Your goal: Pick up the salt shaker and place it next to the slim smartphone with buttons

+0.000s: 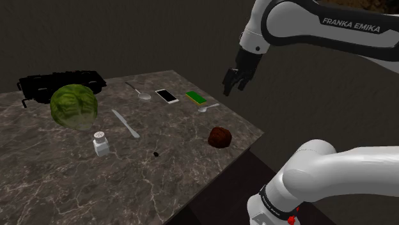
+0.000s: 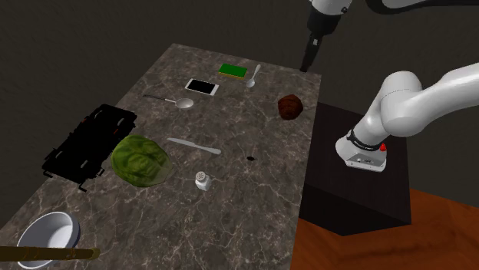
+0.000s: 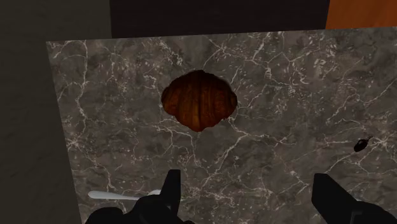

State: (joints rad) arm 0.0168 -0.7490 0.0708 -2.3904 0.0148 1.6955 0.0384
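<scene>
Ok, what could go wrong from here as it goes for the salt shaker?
1. The gripper hangs far from the small upright salt shaker; an off-centre close could tip it.
2. The cabbage sits near the shaker, so the open fingers may bump it.
3. The smartphone lies between a spoon and a green sponge, leaving tight room to set it down.
</scene>
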